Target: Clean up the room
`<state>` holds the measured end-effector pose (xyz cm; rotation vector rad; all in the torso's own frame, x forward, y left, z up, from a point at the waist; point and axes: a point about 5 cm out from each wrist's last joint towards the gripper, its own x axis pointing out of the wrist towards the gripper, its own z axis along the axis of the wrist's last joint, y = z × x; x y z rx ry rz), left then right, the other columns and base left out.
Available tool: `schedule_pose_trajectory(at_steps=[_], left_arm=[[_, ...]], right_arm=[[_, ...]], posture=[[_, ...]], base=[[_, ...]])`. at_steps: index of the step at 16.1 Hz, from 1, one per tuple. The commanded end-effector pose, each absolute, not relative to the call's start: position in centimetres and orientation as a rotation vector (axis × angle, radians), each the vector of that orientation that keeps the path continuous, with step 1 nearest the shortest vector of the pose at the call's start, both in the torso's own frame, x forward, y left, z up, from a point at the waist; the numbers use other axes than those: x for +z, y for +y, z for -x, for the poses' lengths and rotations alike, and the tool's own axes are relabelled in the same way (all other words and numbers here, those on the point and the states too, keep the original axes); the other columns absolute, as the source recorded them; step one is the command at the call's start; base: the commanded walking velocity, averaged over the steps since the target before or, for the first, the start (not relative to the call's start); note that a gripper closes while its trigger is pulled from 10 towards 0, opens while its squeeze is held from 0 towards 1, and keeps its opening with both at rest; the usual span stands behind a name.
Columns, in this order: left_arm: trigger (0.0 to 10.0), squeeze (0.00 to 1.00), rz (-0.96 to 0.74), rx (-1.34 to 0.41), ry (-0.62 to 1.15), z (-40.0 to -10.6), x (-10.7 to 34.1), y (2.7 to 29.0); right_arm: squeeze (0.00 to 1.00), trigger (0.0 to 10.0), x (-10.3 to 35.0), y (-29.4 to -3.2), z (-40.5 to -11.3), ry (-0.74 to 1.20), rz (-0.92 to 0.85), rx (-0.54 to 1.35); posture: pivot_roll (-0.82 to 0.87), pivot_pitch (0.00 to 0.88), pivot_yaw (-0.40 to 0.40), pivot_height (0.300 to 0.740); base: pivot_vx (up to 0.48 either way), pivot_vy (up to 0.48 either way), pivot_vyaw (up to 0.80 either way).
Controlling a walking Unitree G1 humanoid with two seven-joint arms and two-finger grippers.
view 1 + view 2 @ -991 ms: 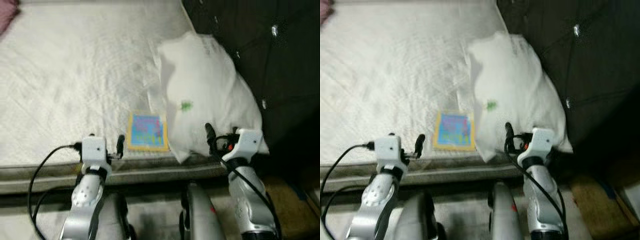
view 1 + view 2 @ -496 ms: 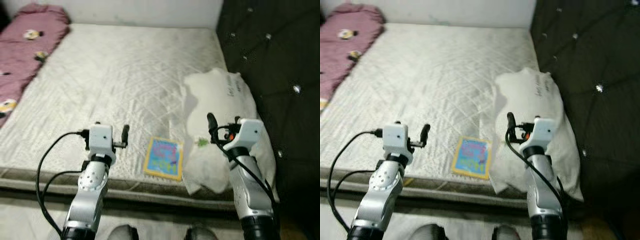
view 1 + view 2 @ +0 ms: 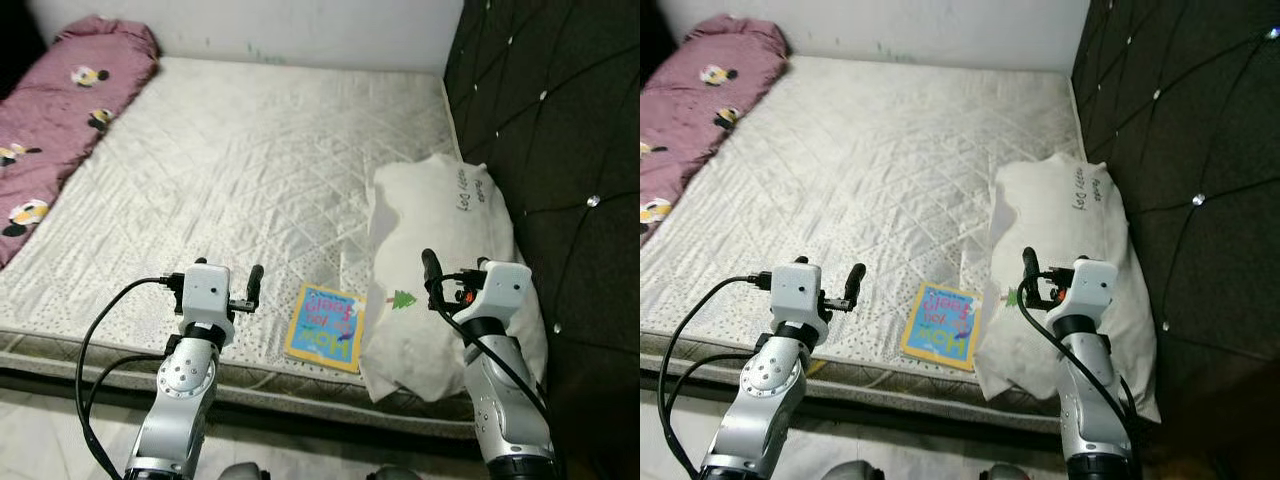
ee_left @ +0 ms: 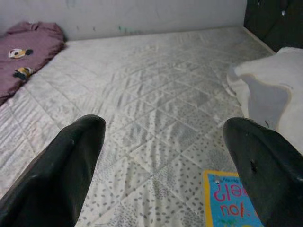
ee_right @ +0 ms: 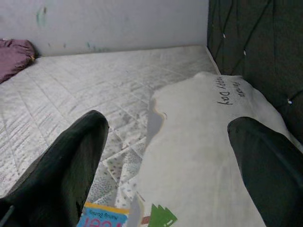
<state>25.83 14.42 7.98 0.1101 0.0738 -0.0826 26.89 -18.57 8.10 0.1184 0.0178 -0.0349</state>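
A colourful children's book [image 3: 324, 326] lies flat near the front edge of the white quilted mattress [image 3: 250, 170], touching the white pillow [image 3: 440, 270] on its right. My left gripper [image 3: 252, 285] is held above the mattress edge, left of the book, open and holding nothing. In the left wrist view the open left gripper [image 4: 163, 124] faces the bed, with the book [image 4: 234, 201] near one finger. My right gripper [image 3: 430, 270] hovers over the pillow's front part, open and holding nothing. The right wrist view shows the pillow [image 5: 203, 156] and a corner of the book [image 5: 104, 215].
A maroon blanket with cartoon prints [image 3: 60, 120] lies along the far left of the bed. A dark tufted headboard [image 3: 560, 120] rises on the right, and a pale wall [image 3: 250, 30] runs behind. The mattress edge [image 3: 120, 350] is right in front of me.
The camera has lifted and drawn back, so more of the bed and the maroon blanket show. Book and pillow lie as before. Both arms have risen too.
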Motion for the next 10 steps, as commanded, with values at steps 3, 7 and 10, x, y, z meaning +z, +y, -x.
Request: schedule_pose_trajectory(at_steps=[3,7,10], left_arm=[[10.0,0.0,-0.124,-0.09,0.082,-25.71,7.76,14.53],[10.0,0.0,-0.124,-0.09,0.082,-25.71,7.76,14.53],[10.0,0.0,-0.124,-0.09,0.082,-25.71,7.76,14.53]], right_arm=[[0.0,10.0,8.32,-18.72,-26.91,0.01,-0.121,-0.042],[0.0,10.0,8.32,-18.72,-26.91,0.01,-0.121,-0.042],[0.0,10.0,8.32,-18.72,-26.91,0.01,-0.121,-0.042]], posture=[[-0.04,0.0,0.016,0.74],[-0.04,0.0,0.016,0.74],[-0.04,0.0,0.016,0.74]], base=[[0.0,0.0,0.0],[0.0,0.0,0.0],[0.0,0.0,0.0]])
